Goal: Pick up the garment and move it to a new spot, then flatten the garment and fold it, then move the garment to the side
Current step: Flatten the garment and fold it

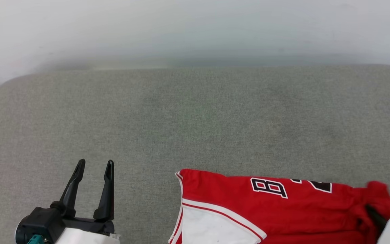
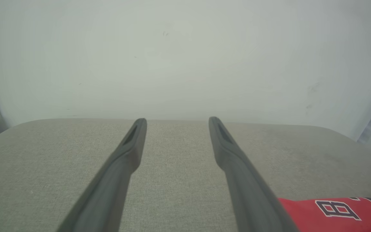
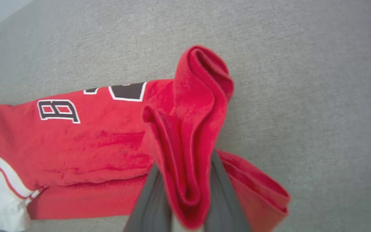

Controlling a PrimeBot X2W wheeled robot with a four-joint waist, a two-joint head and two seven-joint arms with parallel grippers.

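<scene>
1. Right, on the head camera I see the garment (image 1: 283,210), a red jersey-style shirt with a white sleeve, striped trim and black white-outlined lettering. It lies at the near right of the grey woven padded surface (image 1: 195,118) and runs off the bottom edge. My left gripper (image 1: 95,165), two long black fingers, sits at the lower left over bare padding, well apart from the garment. Its jaws are spread wide with nothing between them. My right gripper (image 1: 373,215) shows at the lower right as one dark finger beside a white housing, sunk into the bunched red end of the garment. A pale wall (image 1: 195,30) stands behind the pad.
2. On the left wrist camera, both fingers stand parted and empty over the grey surface. A red corner of the garment with a letter B lies at the lower right, just past one finger.
3. On the right wrist camera, the jaws are clamped on a raised fold of red cloth that stands up between the fingers. The rest of the garment lies on the pad to that view's left, white sleeve at the lower left.
</scene>
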